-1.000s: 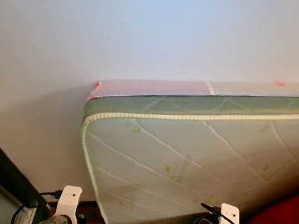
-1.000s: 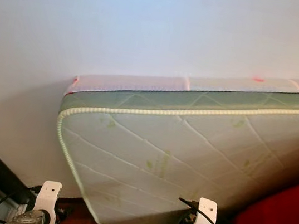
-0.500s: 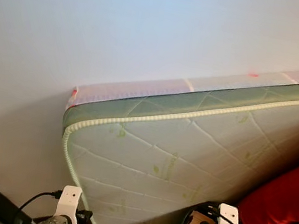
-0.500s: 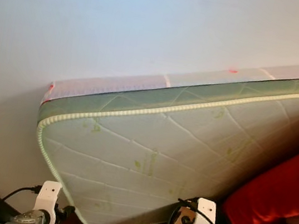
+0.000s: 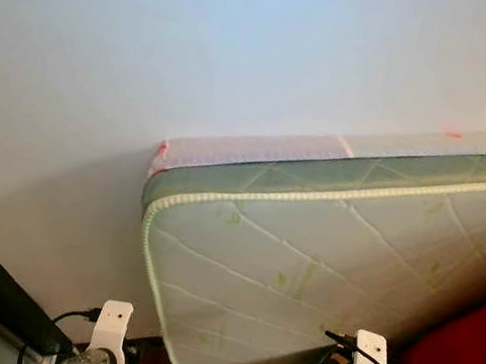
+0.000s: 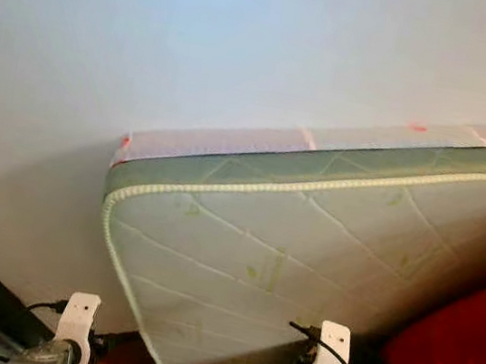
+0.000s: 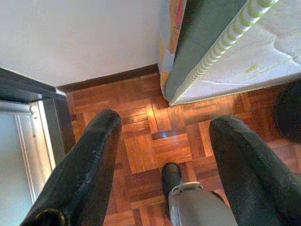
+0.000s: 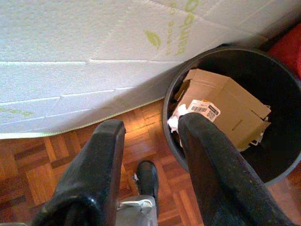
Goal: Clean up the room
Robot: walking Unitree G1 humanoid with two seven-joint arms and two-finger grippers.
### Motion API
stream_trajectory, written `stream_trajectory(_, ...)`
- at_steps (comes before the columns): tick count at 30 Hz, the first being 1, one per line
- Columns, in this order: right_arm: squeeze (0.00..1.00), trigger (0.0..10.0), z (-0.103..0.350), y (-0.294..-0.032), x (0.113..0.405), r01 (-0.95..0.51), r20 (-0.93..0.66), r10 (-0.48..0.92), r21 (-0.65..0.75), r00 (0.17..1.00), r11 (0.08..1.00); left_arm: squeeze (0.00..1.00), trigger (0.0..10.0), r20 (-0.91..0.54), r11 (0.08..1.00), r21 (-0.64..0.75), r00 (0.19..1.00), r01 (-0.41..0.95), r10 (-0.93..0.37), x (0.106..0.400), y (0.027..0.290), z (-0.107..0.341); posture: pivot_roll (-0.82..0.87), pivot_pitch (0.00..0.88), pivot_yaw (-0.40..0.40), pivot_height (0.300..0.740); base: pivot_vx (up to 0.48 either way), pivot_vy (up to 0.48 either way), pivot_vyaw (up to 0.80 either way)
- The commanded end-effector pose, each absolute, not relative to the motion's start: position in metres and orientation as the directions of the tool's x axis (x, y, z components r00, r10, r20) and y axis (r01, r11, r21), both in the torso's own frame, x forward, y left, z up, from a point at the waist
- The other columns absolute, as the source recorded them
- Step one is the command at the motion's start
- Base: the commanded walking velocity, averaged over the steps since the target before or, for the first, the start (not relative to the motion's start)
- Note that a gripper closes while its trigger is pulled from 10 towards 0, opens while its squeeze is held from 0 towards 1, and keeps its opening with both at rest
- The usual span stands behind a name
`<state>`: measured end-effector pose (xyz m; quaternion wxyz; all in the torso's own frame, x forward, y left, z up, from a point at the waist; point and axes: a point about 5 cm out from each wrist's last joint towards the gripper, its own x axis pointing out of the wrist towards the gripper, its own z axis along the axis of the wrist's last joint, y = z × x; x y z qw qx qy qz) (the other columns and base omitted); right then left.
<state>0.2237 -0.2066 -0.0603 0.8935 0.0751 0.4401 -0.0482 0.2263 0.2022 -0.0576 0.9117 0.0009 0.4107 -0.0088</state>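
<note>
Now | one mattress (image 5: 320, 276) | one bin (image 8: 277, 117) | one box (image 8: 225, 108) | both fingers spread, empty

Silver arms, long black fingers (image 7: 89, 165)

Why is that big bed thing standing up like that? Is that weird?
Yes, a little odd. The mattress stands on its edge on the wood floor, leaning against the white wall, not lying flat. Beside it, a black bin holds a crumpled cardboard box.

Head eyes face the leaning mattress (image 5: 320, 276) closely; wrist cameras look floorward, probably sharing it.
</note>
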Motion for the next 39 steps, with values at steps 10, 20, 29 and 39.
stream_trajectory(10,0.0,10.0,-0.0596,-0.2074,0.2247,0.175,-0.791,-0.028,0.101,0.611,0.979,0.0,10.0,-0.768,0.998,0.019,0.64,0.055,-0.02,0.2235,0.2038,-0.0594,0.08,0.0,0.024,0.74,0.0,-0.144,-0.08)
stream_trajectory(20,0.0,10.0,-0.0601,-0.2073,0.224,0.162,-0.8,-0.023,0.094,0.6,0.982,0.0,10.0,-0.767,0.999,0.013,0.641,0.049,-0.022,0.2233,0.2036,-0.0595,0.08,0.0,0.025,0.74,0.0,0.0,-0.72)
stream_trajectory(29,0.0,10.0,-0.0602,-0.207,0.2239,0.153,-0.802,-0.017,0.093,0.596,0.984,0.0,10.0,-0.767,0.999,0.01,0.641,0.052,-0.026,0.2234,0.2035,-0.0594,0.08,0.0,0.025,0.74,0.0,0.0,-0.75)
stream_trajectory(39,0.0,10.0,-0.0595,-0.2072,0.2248,0.18,-0.79,-0.028,0.105,0.613,0.978,0.0,10.0,-0.765,0.998,0.009,0.643,0.054,-0.028,0.2236,0.2035,-0.0593,0.08,0.0,0.026,0.74,0.0,0.0,-0.53)
